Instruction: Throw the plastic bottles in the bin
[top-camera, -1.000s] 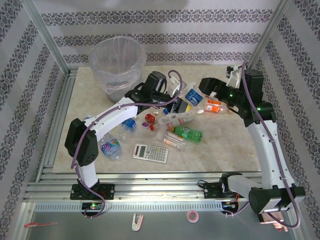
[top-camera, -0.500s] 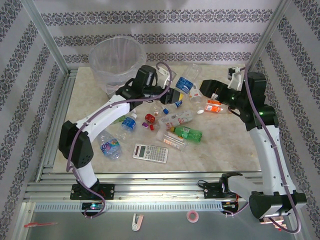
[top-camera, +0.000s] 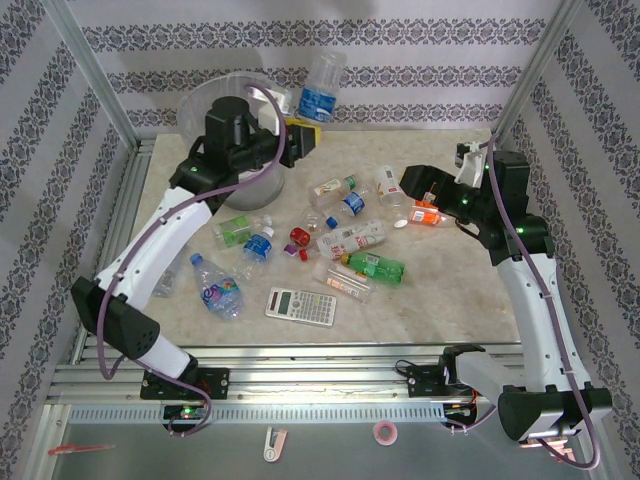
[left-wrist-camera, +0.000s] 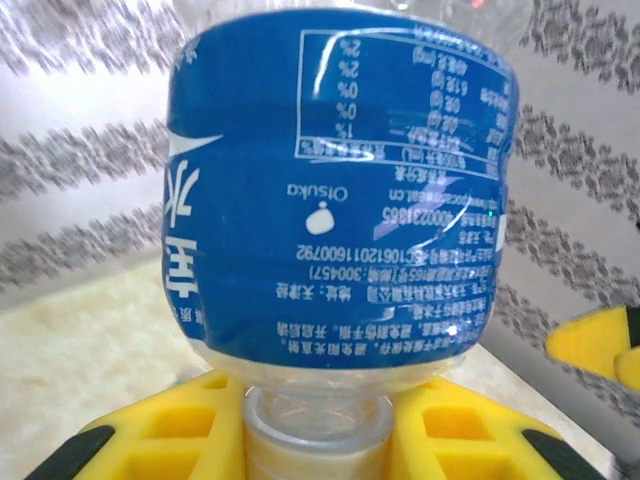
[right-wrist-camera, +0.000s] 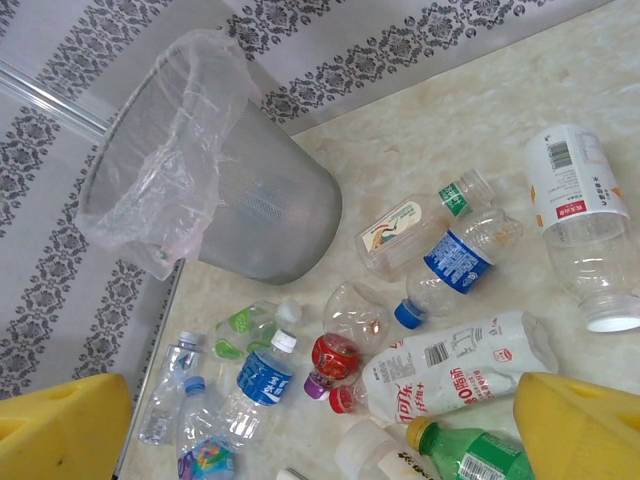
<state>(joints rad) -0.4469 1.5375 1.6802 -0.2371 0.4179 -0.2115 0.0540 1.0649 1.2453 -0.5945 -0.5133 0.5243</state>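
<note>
My left gripper is shut on the neck of a clear plastic bottle with a blue label. It holds the bottle high, base up, just right of the bin's rim. In the left wrist view the bottle stands close up, its neck pinched between my yellow fingers. The grey bin with its clear bag stands at the back left, and shows as a bin in the right wrist view too. Several bottles lie mid-table, among them a green one. My right gripper hangs open over them, nothing between its fingers.
A flat grey calculator lies near the front of the table. More bottles lie at the left by the metal rail. Patterned walls close in the back and the sides.
The left arm has lifted the blue-label bottle off the middle of the table and swung it up and left to the bin's rim. The right arm has barely moved.
</note>
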